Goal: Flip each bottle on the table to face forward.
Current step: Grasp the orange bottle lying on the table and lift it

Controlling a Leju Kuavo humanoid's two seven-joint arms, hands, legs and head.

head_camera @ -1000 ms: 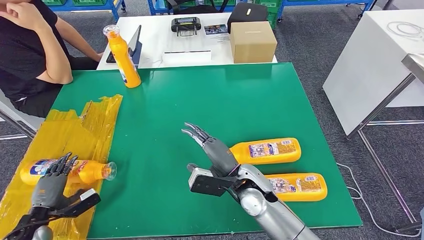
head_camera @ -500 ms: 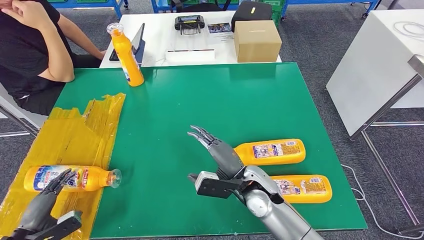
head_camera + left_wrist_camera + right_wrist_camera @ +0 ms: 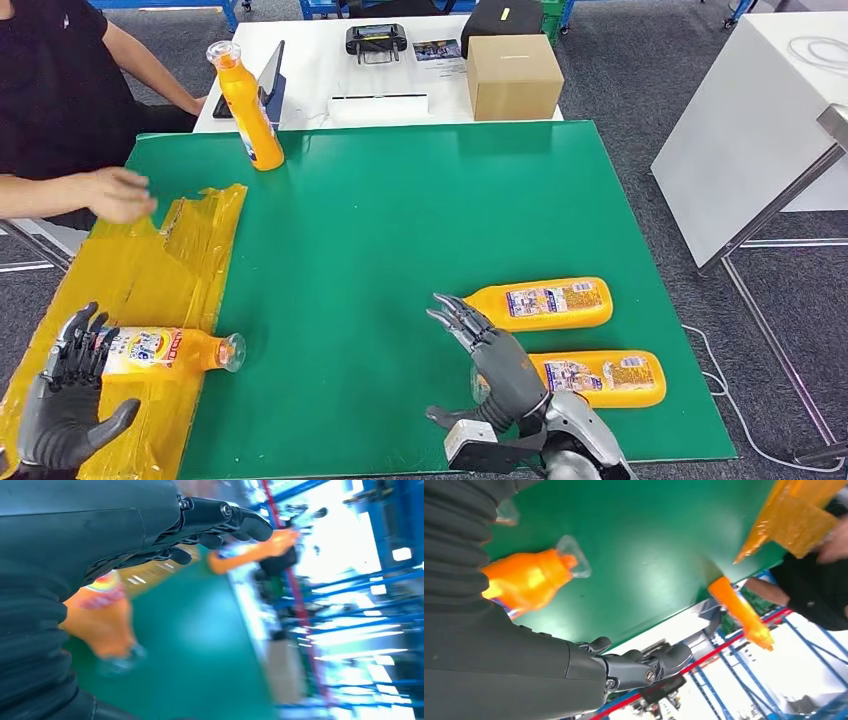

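Observation:
Three orange bottles lie on the green table (image 3: 400, 210) and one stands. One lying bottle (image 3: 165, 350) rests on yellow film (image 3: 150, 270) at the near left, clear cap toward the middle. My left hand (image 3: 62, 400) is open, fingers spread at that bottle's base end; contact is unclear. It looks blurred beside the fingers (image 3: 220, 520) in the left wrist view. Two more bottles (image 3: 545, 303) (image 3: 600, 372) lie at the near right, back labels up. My right hand (image 3: 497, 362) is open just left of them, holding nothing. A fourth bottle (image 3: 245, 95) stands at the back left.
A person sits at the far left with a hand (image 3: 118, 193) over the yellow film. Behind the green table a white table (image 3: 310, 60) carries a cardboard box (image 3: 512, 75), a tablet and a controller. Another white table (image 3: 740, 120) stands to the right.
My right hand has drawn back toward the near edge, beside the two right bottles. My left hand has risen at the left bottle. The person's hand has reached over the film.

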